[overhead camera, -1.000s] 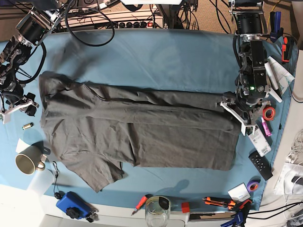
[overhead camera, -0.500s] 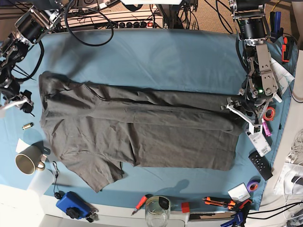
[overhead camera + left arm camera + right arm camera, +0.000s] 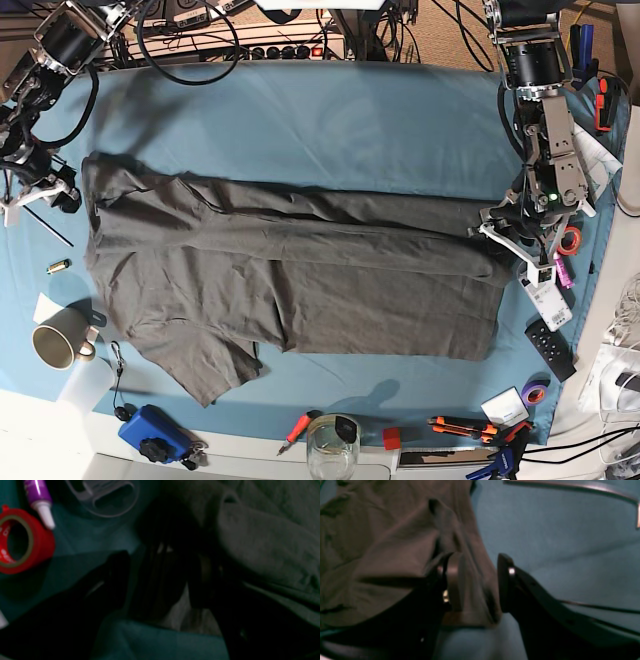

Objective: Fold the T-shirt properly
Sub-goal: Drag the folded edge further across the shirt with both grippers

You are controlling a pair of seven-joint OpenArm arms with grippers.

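Left gripper [image 3: 515, 248]: jaws part-way apart, nothing between them; white fingers sit at the shirt's hem end, low over the cloth. Its wrist view is dark and blurred there.
Right gripper [image 3: 480, 582]: jaws part-way apart, straddling a raised edge of the shirt without pinching it; one flat grey pad [image 3: 455, 580] rests over the fabric, the other finger over bare cloth. In the base view this gripper [image 3: 25, 195] sits just off the shirt's collar end.
Shirt [image 3: 290, 280]: dark grey-brown, soft matte knit, lying flat along the middle of the table, collar end toward the right arm, hem toward the left arm. The far long side is folded over onto the body in a lengthwise band; one short sleeve sticks out at the near side. Creases run along the fold.
Cloth [image 3: 320, 120]: light blue, smooth, covering the table under the shirt.
Tape [image 3: 17, 540]: red roll with white lettering, too blurred to read, just beside the left gripper.
Tube [image 3: 40, 497]: glossy purple with a white tip, touching the tape's rim.
Mug [image 3: 60, 342]: pale, round, near the sleeve side at the table edge.
Writing: no print on the shirt can be read in these views.
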